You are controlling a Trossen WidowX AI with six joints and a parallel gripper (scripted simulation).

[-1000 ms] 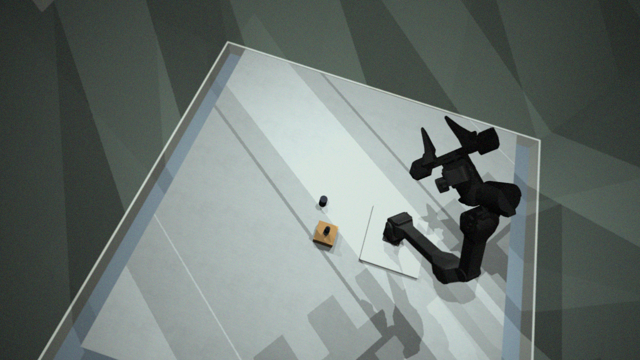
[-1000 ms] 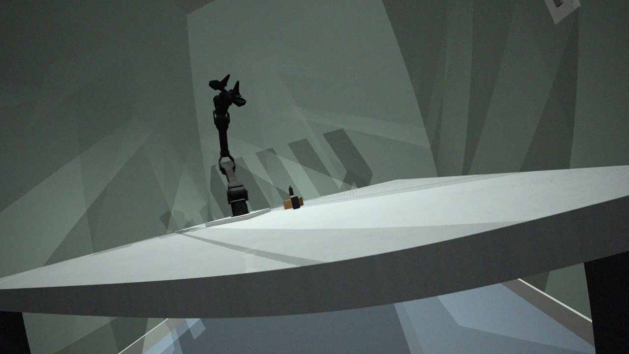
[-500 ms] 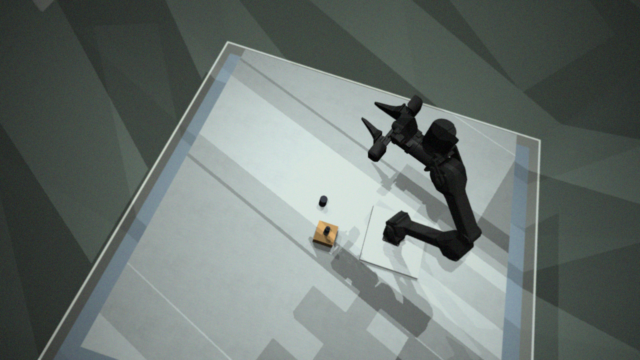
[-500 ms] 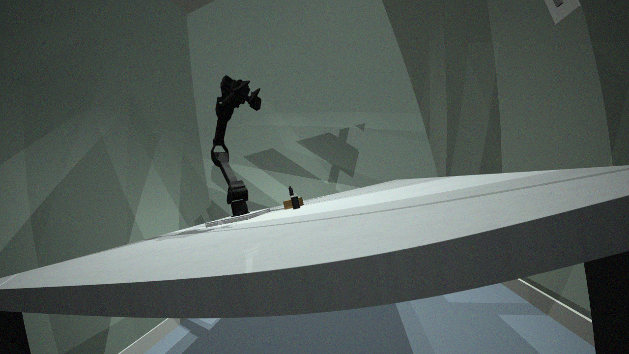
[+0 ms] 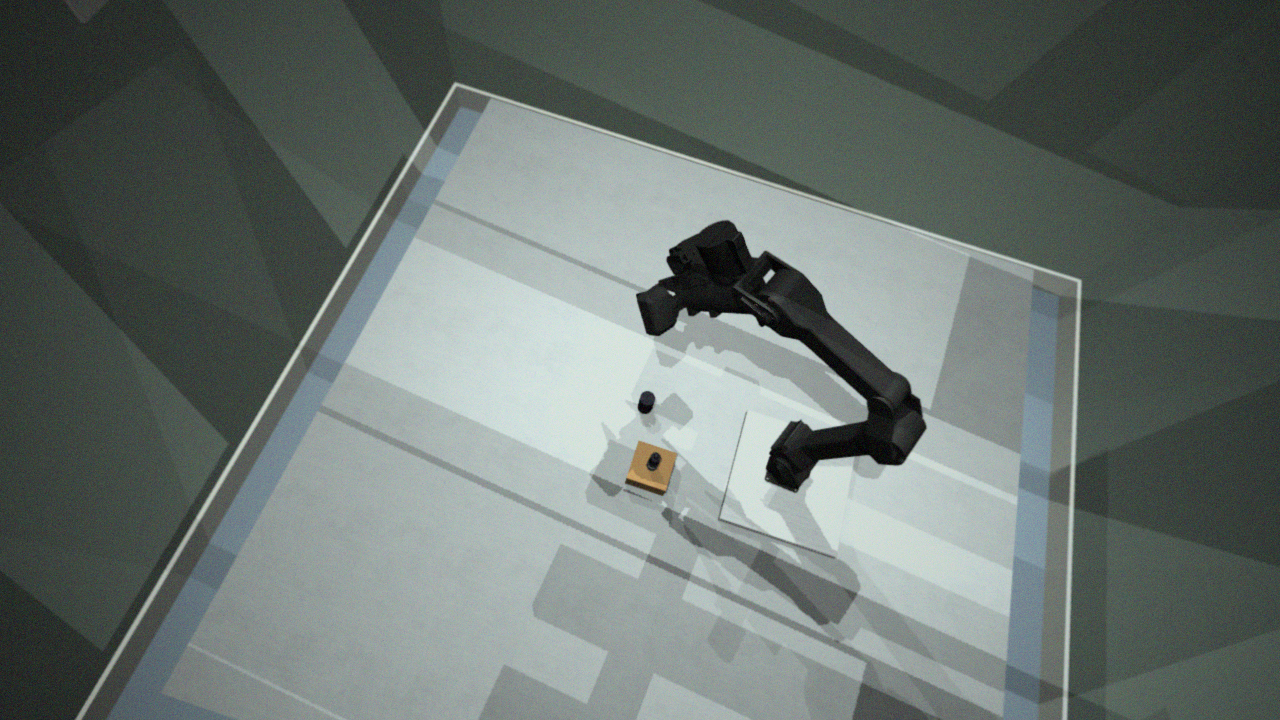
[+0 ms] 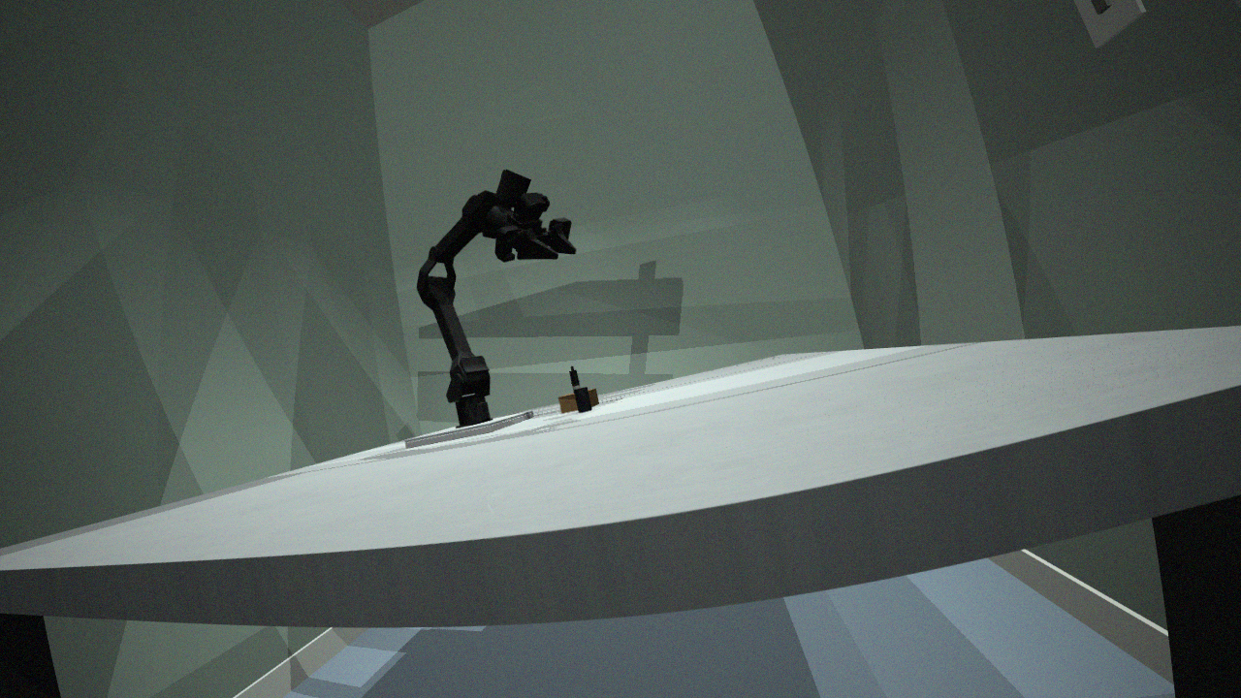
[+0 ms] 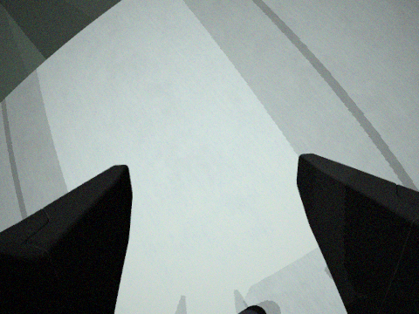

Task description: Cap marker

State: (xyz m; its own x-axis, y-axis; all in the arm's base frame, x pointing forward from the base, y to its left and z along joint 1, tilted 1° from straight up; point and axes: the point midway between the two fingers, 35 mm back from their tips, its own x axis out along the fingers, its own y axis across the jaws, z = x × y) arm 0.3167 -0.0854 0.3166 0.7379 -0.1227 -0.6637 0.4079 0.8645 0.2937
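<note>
One orange-brown holder block (image 5: pixel 651 469) (image 6: pixel 566 404) sits on the pale table (image 5: pixel 501 286) (image 6: pixel 694 460) (image 7: pixel 209 109), with the marker (image 5: pixel 654 461) (image 6: pixel 573 378) upright in it, dark tip bare. Near the block, apart from it, the black cap (image 5: pixel 646 402) (image 6: pixel 584 398) stands loose on the table; the exterior view shows it in front of the block, partly covering it. Farther off, on another side of the block, lies a flat white plate (image 5: pixel 741 488) (image 6: pixel 433 439) with the base of the black arm (image 5: pixel 841 349) (image 6: pixel 449 325) on it. Well apart from the block and high above the table, beyond the cap as the top view shows it, hangs the gripper (image 5: pixel 680 302) (image 6: pixel 563 253) (image 7: pixel 215 174). It is partway open, with nothing between its fingers. At the bottom of the wrist view a dark rounded edge shows, too cut off to name.
</note>
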